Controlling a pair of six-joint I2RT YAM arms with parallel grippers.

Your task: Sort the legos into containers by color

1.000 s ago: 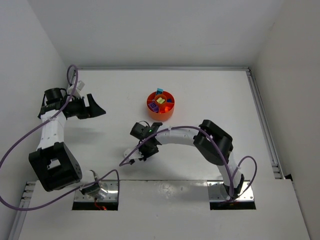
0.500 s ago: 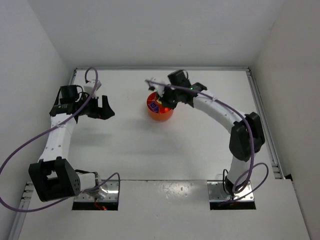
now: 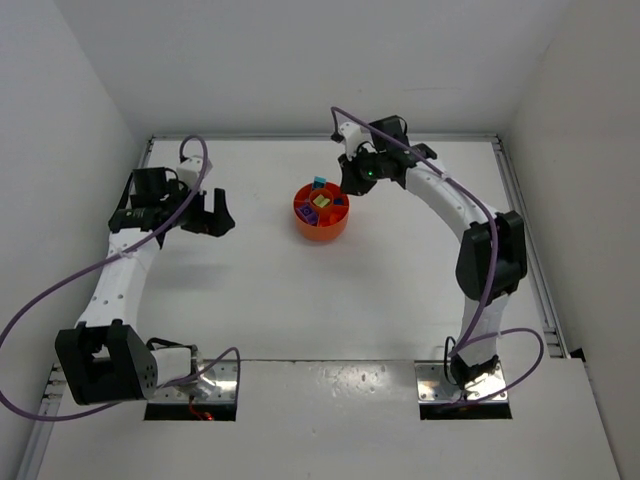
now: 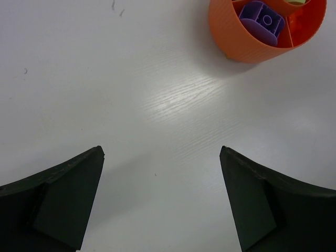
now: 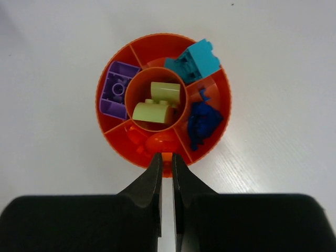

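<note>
- Right tool: pinched almost closed, nothing in it. A second ago it was low over mid-bench; now it hovers at the dish rim.
- Left tool: wide, empty.
- Legos sit in the compartments by colour, so I'd guess sorting's basically done.

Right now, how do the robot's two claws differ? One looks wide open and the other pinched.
The left gripper has its fingers spread wide, while the right gripper has its fingers nearly touching, with only a slit between them. The left gripper is over the bare table, off to one side of the orange dish. The right gripper hangs by that dish's rim. Both have dark fingers and appear to hold nothing.
</note>
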